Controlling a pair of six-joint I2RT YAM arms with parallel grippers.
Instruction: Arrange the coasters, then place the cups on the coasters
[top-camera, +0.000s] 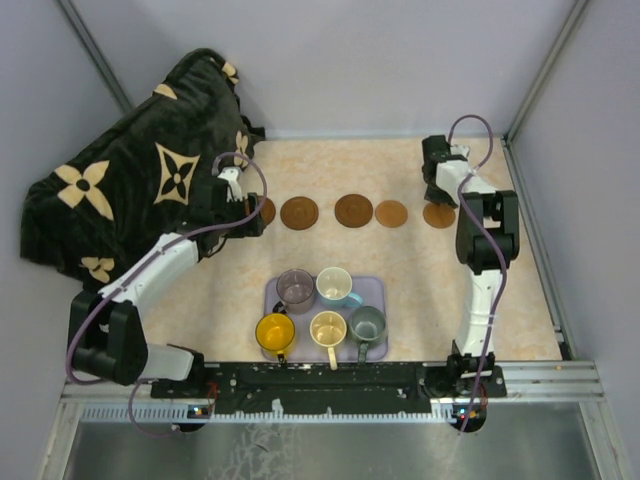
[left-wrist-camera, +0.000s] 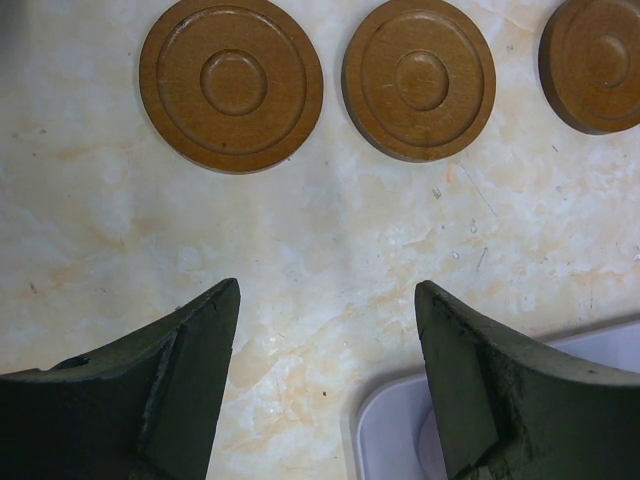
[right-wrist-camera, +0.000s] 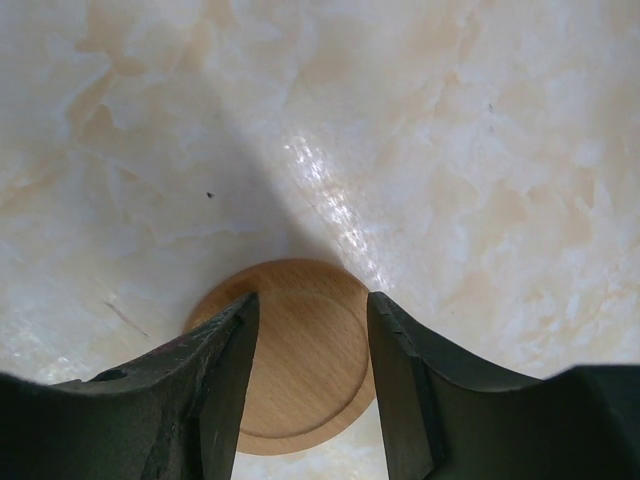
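Counter (top-camera: 420, 290), lavender tray (top-camera: 376, 289) holding five cups (top-camera: 333, 287), five coasters (top-camera: 353, 210) rowed beyond it.
Coasters look like stiff, light, thin wood, best pinched across the rim. Left jaws gape wide, empty, over bare counter; right jaws, half open, straddle the right-end coaster (right-wrist-camera: 300, 360), grip not evident.

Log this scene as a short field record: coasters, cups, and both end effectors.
coasters: five in one row across the table, none bearing a cup
cups: five, all on the lavender tray
left end effector: open, empty, near the row's left end
right end effector: open, above the rightmost coaster
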